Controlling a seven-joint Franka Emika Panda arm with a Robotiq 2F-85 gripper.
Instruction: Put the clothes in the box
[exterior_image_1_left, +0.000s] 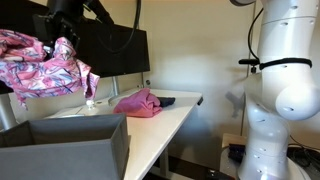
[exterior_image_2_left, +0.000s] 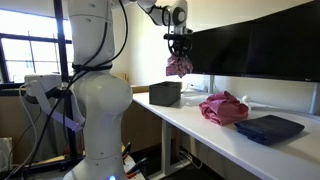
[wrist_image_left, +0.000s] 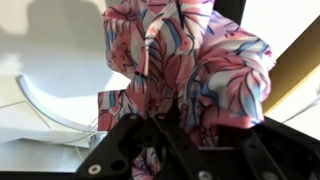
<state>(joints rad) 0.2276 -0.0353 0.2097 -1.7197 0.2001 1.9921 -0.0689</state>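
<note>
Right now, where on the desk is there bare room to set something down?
Bare desk shows between the gray box and the pink cloth, and along the front edge before that cloth. It is crowded where the pink cloth and the dark folded cloth lie close together. The end effector holds a floral cloth aloft.

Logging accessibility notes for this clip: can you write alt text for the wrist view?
A pink floral cloth with a blue and white leaf print fills most of the frame, bunched up and clamped in the black gripper at the bottom edge. Behind it on the left is a blurred white surface.
</note>
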